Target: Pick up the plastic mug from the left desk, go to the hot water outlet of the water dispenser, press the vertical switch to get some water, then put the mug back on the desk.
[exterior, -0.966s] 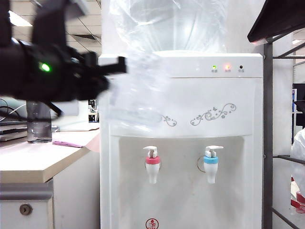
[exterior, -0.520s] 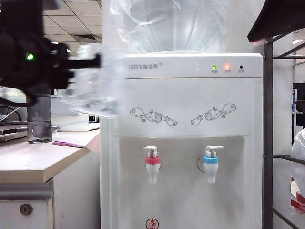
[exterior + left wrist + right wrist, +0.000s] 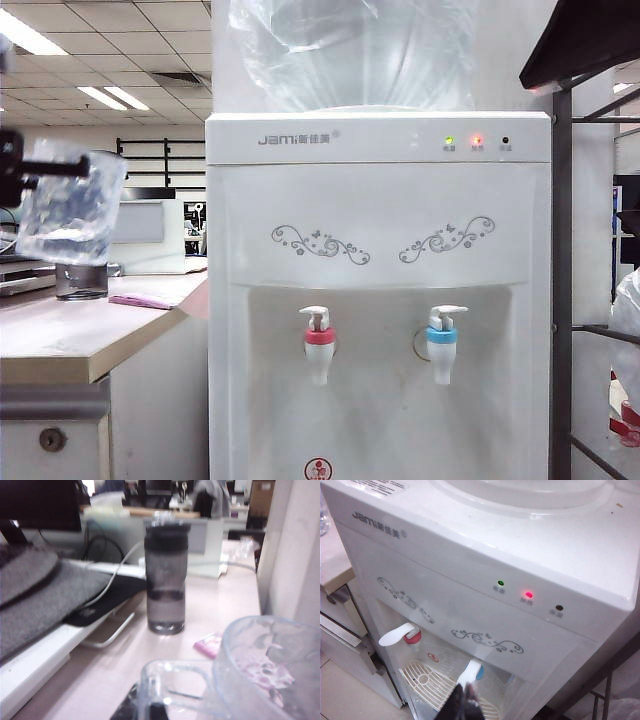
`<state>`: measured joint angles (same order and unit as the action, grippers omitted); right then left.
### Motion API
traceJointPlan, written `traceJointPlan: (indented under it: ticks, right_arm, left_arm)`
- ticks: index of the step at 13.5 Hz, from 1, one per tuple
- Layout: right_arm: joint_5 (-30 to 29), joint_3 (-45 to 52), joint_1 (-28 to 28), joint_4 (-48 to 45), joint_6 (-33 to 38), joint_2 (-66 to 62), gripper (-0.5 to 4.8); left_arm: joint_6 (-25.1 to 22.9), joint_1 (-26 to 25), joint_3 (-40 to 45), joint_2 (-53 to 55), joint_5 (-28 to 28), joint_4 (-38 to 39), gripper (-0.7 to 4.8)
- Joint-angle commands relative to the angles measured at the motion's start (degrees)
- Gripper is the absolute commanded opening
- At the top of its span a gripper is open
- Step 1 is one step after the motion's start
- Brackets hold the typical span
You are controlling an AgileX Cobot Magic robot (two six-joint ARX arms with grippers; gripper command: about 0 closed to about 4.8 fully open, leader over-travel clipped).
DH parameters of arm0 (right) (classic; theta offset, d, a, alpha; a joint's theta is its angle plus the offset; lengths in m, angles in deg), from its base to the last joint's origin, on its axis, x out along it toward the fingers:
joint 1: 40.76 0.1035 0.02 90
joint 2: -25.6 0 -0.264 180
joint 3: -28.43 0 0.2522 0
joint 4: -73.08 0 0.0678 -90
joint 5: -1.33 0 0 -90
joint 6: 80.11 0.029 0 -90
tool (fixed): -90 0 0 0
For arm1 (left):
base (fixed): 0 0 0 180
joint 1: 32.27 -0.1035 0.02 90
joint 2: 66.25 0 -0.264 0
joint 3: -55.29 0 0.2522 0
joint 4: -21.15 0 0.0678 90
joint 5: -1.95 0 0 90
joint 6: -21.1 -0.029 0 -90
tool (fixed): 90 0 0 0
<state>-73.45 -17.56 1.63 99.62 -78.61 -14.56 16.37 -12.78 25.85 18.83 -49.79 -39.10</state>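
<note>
My left jaws (image 3: 150, 711) clamped on clear dimpled plastic mug (image 3: 70, 205) above pale beige tabletop (image 3: 60, 325), my right jaws (image 3: 464, 702) together over tall white water dispenser (image 3: 470, 595).

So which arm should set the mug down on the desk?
Left. The left gripper already holds the plastic mug by its handle, above the left desk near the grey bottle. The right gripper is shut, over at the water dispenser.

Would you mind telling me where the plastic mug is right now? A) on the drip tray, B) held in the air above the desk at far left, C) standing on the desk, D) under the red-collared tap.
B: the left gripper holds the plastic mug by its handle above the left desk, clear of the water dispenser.
</note>
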Motion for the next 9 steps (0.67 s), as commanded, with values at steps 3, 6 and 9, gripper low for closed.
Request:
traceJointPlan:
  ticks: [3,6,9]
  right_arm:
    - [0.1,-0.1,0.1,-1.0,0.2,0.0,-0.04]
    - [0.1,-0.1,0.1,-1.0,0.2,0.0,-0.04]
    - [0.1,-0.1,0.1,-1.0,0.2,0.0,-0.04]
  left_arm:
    - [4.3,-14.0,-5.9,6.6,-12.3,5.2,-0.06]
    - [5.3,-16.7,-10.0,24.2,-17.1,-9.4,-0.05]
    - [6.8,-16.7,-9.8,26.4,-16.5,-9.2,-0.05]
